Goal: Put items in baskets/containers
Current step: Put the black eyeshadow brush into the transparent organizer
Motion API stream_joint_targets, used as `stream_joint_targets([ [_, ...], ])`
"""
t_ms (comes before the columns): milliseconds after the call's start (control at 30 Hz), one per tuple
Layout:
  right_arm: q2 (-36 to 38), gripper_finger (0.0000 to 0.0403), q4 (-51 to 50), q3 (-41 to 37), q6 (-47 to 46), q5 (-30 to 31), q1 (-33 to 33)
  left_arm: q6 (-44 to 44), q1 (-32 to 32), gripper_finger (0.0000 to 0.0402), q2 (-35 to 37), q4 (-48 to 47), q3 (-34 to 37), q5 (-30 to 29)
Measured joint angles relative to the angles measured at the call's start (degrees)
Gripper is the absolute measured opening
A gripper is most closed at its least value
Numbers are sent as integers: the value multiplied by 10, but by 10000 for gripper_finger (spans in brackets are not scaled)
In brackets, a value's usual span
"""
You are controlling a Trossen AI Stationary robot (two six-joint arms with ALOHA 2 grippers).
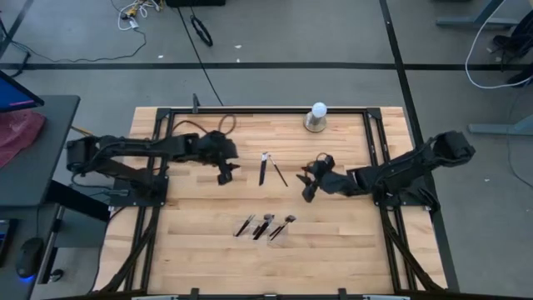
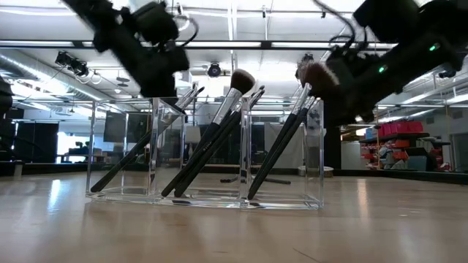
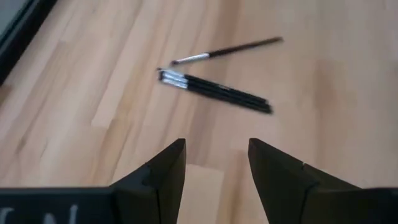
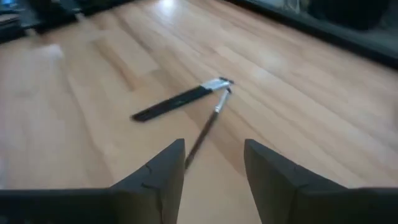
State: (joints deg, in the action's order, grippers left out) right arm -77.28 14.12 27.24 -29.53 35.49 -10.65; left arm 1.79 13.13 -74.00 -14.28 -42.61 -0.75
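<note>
Jaws of both grippers stood parted and empty above the table (image 1: 200, 250): the left gripper (image 1: 226, 175) hung to the left of a loose cluster of brushes (image 1: 268, 167) lying flat on the wood, and the right gripper (image 1: 310, 185) to their right, each near the cluster without touching it. Nearer the front edge stood the clear tray (image 2: 205, 150), its compartments holding several brushes propped at a slant, tufts uppermost, while a white ball-shaped object (image 1: 317, 117) sat well apart at the far edge.
</note>
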Motion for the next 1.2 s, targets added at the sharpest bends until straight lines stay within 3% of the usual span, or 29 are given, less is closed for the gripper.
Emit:
stream_joint_targets([
  [233,-65,167,39,0,41,-78,71,-91,28,181,9,340,190,7],
  [467,-194,203,179,12,121,-126,104,-191,-33,181,9,567,297,-38],
  [633,-271,227,216,52,154,-136,111,-200,-116,181,9,619,315,-136],
  [800,-327,218,216,97,183,-130,120,-192,-176,181,9,631,313,-198],
  [1000,-348,167,226,100,179,-137,135,-186,-207,181,9,638,314,-238],
  [1200,-349,86,220,81,178,-146,140,-181,-214,181,9,644,314,-247],
])
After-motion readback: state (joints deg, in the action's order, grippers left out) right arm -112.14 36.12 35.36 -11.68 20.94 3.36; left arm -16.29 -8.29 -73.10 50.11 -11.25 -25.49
